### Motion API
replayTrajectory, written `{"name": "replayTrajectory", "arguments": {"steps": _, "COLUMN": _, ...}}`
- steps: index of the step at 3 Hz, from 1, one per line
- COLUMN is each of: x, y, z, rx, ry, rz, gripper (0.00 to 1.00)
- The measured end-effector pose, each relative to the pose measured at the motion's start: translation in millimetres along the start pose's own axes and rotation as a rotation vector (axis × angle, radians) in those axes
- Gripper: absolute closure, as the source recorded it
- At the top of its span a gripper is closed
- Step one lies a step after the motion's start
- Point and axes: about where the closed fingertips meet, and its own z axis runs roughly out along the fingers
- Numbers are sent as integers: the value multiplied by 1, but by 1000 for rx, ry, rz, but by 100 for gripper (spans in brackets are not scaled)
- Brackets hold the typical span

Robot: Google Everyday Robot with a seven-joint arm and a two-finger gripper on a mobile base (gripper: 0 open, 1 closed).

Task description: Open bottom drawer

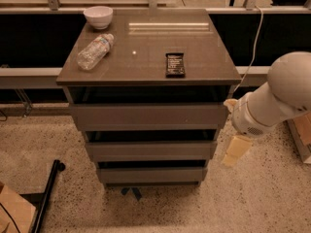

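The bottom drawer [151,174] sits lowest in the cabinet, just above the speckled floor, with its flat front about flush below the middle drawer [150,150]. The gripper [236,150] hangs right of the cabinet, near the middle drawer's edge and touching nothing; it is spread wide open. On the counter [194,52] lie a white bowl [98,16], a plastic bottle [95,51] on its side and a dark snack bar [175,64] whose print is too small to read.
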Motion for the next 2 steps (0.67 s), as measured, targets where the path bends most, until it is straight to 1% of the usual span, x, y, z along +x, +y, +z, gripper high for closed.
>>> {"name": "replayTrajectory", "arguments": {"steps": 2, "x": 50, "y": 9, "z": 66, "rx": -45, "ry": -9, "rz": 50, "gripper": 0}}
